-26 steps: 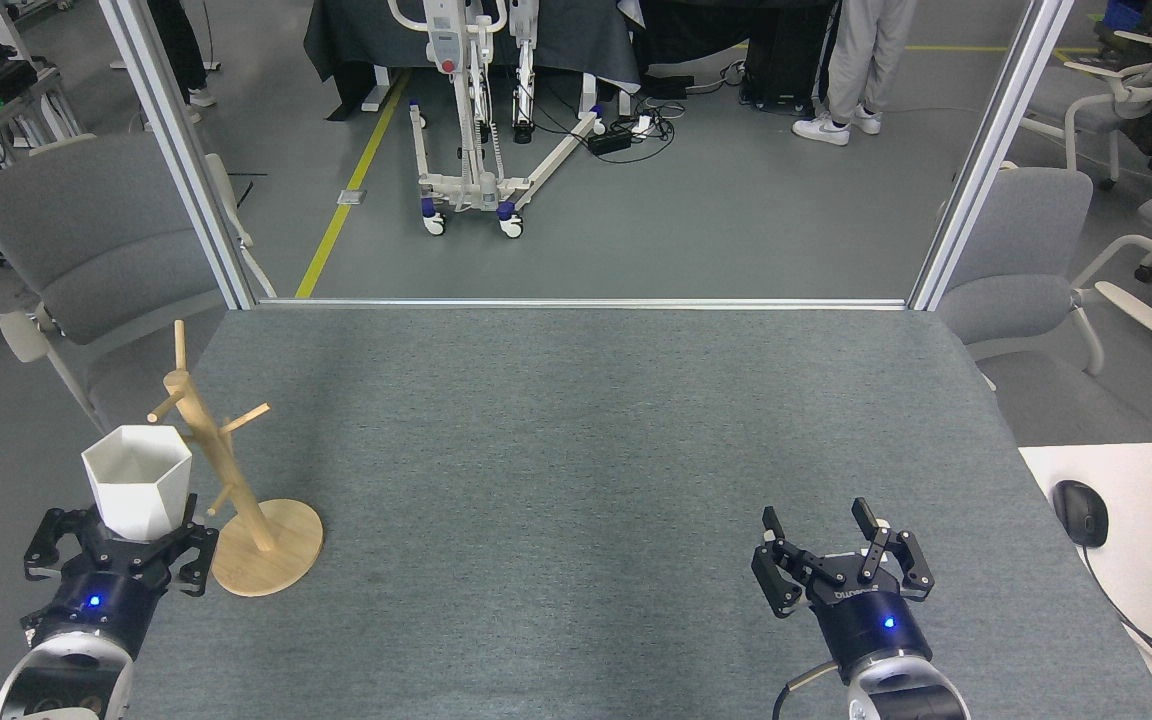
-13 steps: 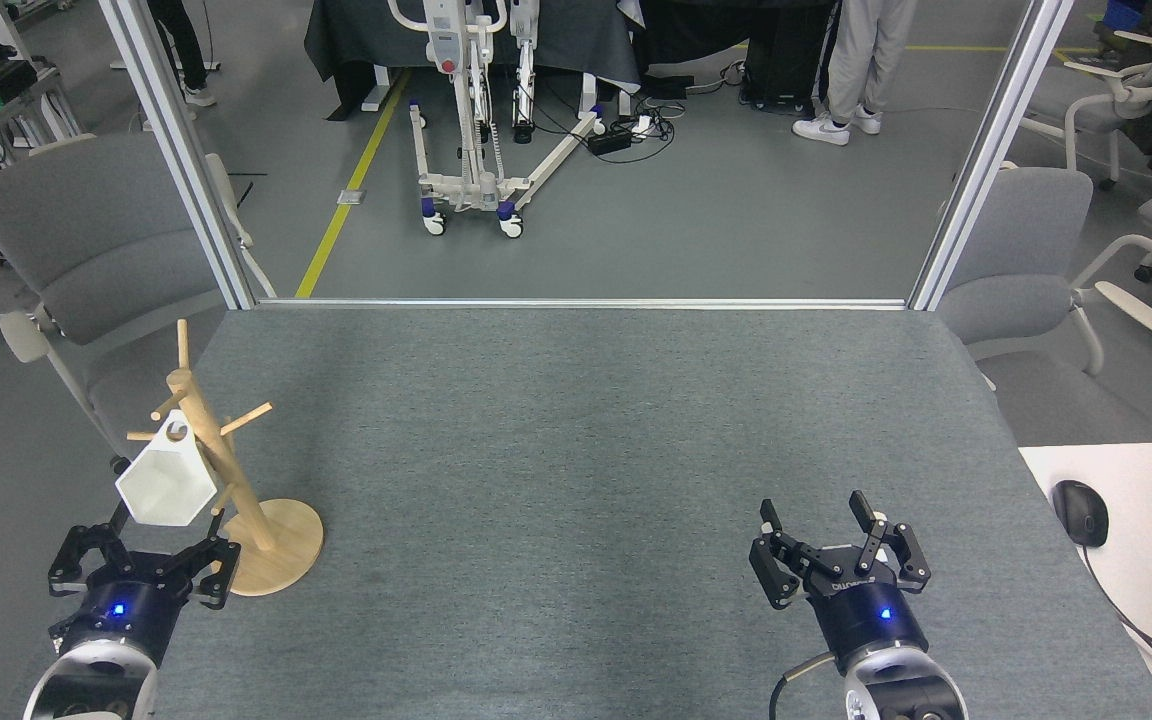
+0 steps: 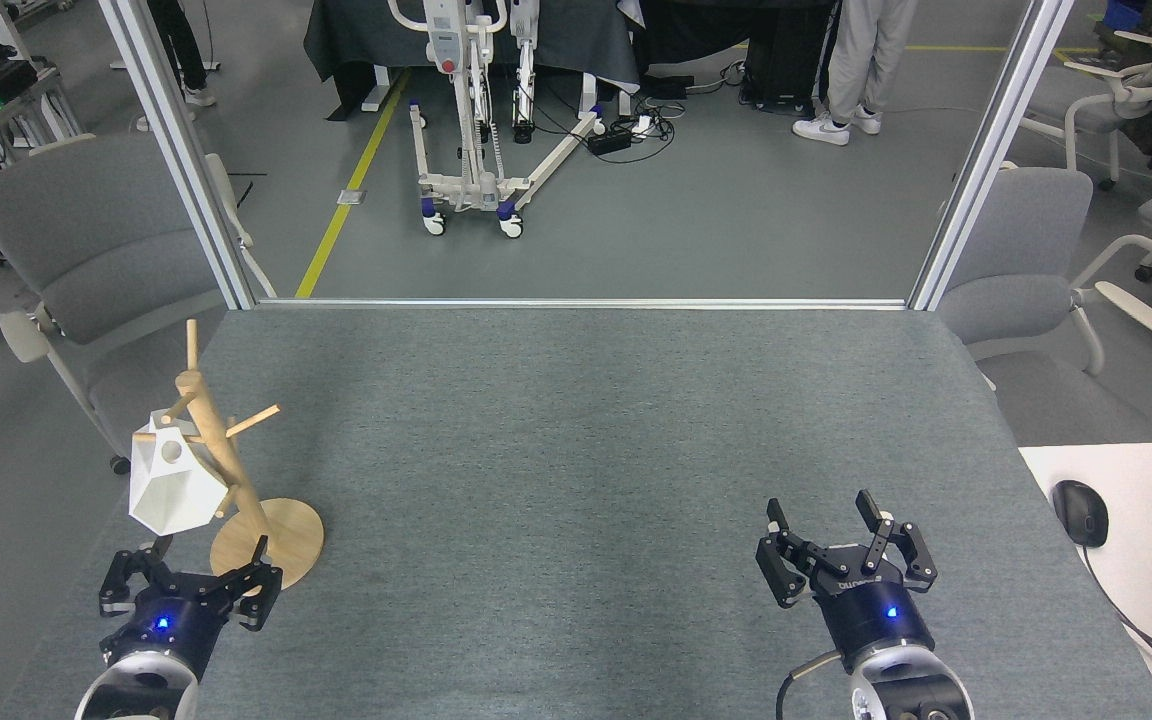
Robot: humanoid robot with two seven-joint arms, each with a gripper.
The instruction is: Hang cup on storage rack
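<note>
One white cup [image 3: 172, 488] hangs by its pierced handle tab from a peg of the single wooden storage rack [image 3: 226, 480] at the grey bench's [image 3: 596, 450] near-left corner, tab uppermost, body pointing down and tilted. The rack's post leans up and leftward. Two pincers: left pincer [image 3: 191, 588] released, empty below the cup; right pincer [image 3: 844, 545] released, well apart.

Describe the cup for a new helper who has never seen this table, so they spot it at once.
Look to the near-left corner of the grey table, where a light wooden storage rack stands on a round disc base. The cup hangs from a peg on the rack's left side: the only white thing there, faceted and angular, with a round hole in its handle tab.
</note>
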